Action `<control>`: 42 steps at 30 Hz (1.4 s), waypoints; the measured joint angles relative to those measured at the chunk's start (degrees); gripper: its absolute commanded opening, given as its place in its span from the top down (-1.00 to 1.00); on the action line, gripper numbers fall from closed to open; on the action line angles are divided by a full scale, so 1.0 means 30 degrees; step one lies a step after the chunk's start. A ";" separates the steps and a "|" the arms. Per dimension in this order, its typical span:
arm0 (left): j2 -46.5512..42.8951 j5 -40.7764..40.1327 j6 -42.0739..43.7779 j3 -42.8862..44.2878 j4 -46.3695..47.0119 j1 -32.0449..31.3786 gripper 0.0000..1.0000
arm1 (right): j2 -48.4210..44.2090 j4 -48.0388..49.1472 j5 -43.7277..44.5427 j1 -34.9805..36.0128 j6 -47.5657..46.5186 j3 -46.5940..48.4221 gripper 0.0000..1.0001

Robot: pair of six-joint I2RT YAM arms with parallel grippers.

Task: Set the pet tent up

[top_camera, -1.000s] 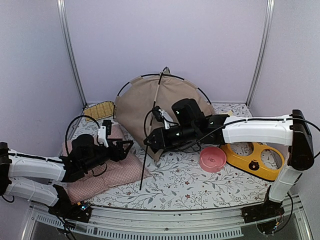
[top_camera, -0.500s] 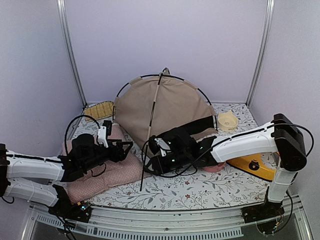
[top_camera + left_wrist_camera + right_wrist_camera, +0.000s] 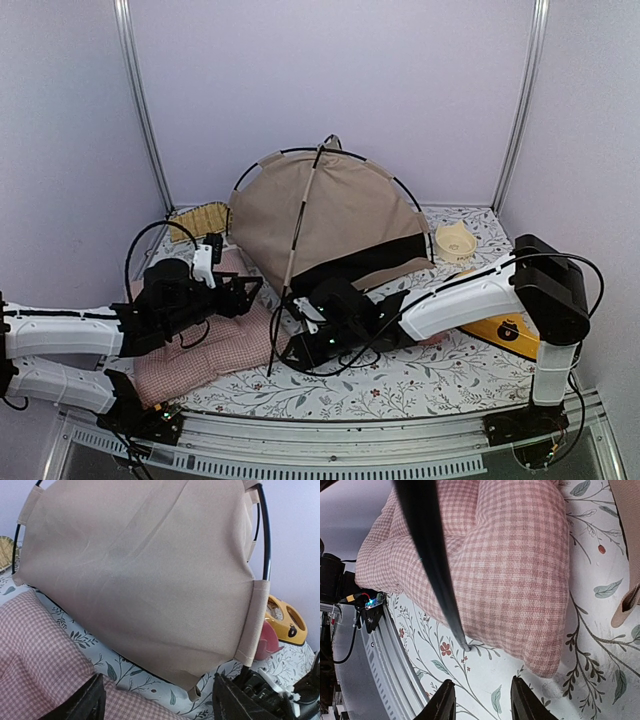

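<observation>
The pet tent [image 3: 335, 210] stands at the back, a beige fabric fan edged by a thin black pole, with a black panel along its lower right. One loose pole [image 3: 290, 275] slants from the tent's top down to the table; its tip [image 3: 465, 647] rests beside the pink checked cushion [image 3: 485, 560]. My right gripper [image 3: 482, 702] hovers low just short of that tip, open, nothing between its fingers [image 3: 445, 700]. My left gripper [image 3: 160, 705] is open over the cushion [image 3: 200, 340], facing the tent fabric [image 3: 145, 570], apart from it.
A yellow feeder stand [image 3: 510, 328] lies at the right and a beige cat-ear bowl [image 3: 456, 241] behind it. A pink bowl [image 3: 265, 641] shows past the tent's corner. A woven mat [image 3: 200, 218] sits back left. The metal rail [image 3: 330, 440] runs along the near edge.
My right arm has swung down and left, from the tent's fabric to the loose pole's lower end, and now covers the pink bowl. The pole's foot shifted slightly left.
</observation>
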 measured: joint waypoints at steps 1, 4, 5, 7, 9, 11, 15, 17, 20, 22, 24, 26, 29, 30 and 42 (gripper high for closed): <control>0.0000 -0.0036 0.0015 0.0073 -0.0124 0.0000 -0.42 | -0.0007 0.0000 0.0153 0.0058 -0.0029 -0.0007 0.22; 0.0000 0.0583 0.0423 0.0306 -0.0554 0.0000 -0.39 | -0.0233 0.0138 0.0867 0.0270 -0.0124 -0.0248 0.24; 0.0007 0.1137 0.0678 0.0379 -0.0648 0.0000 -0.38 | -0.0423 0.0175 0.1115 0.0350 -0.0153 -0.0430 0.24; 0.0036 0.2259 0.1173 0.0590 -0.0969 -0.0022 -0.37 | -0.0867 0.0299 0.1574 0.0466 -0.0182 -0.0845 0.24; 0.0117 0.3249 0.1552 0.0860 -0.1341 -0.0066 -0.37 | -0.1494 0.0532 0.2127 0.0517 -0.0138 -0.1457 0.23; 0.0262 0.4022 0.1872 0.1180 -0.1785 -0.0124 -0.36 | -0.2113 0.0925 0.2710 0.0554 0.0058 -0.2149 0.21; 0.0823 0.5078 0.2229 0.1909 -0.2696 -0.0175 -0.34 | -0.2987 0.1421 0.3854 0.0583 0.0350 -0.3075 0.17; 0.1370 0.5523 0.2368 0.2419 -0.3067 -0.0204 -0.32 | -0.3118 0.1639 0.4342 0.0583 0.0393 -0.3126 0.13; 0.2229 0.5974 0.2514 0.3249 -0.3672 -0.0306 -0.29 | -0.3701 0.1916 0.5020 0.0576 0.0357 -0.3548 0.10; 0.2623 0.6171 0.2616 0.3672 -0.3993 -0.0393 -0.27 | -0.4408 0.2084 0.5275 0.0466 0.0313 -0.4109 0.08; 0.2914 0.6331 0.2688 0.4073 -0.4371 -0.0503 -0.25 | -0.5238 0.2361 0.5377 0.0284 0.0328 -0.4816 0.06; 0.3206 0.6390 0.2747 0.4495 -0.4787 -0.0663 -0.23 | -0.6054 0.2820 0.5384 0.0044 0.0401 -0.5595 0.05; 0.3344 0.6324 0.2790 0.4801 -0.5275 -0.0933 -0.21 | -0.6739 0.3235 0.5362 -0.0393 0.0561 -0.6339 0.04; 0.3337 0.6302 0.2790 0.4816 -0.5450 -0.1020 -0.20 | -0.6834 0.3344 0.5355 -0.0517 0.0605 -0.6448 0.04; 0.3337 0.5187 0.2310 0.4692 -0.6761 -0.2164 0.02 | -0.6972 0.3978 0.5187 -0.0882 0.0670 -0.6666 0.00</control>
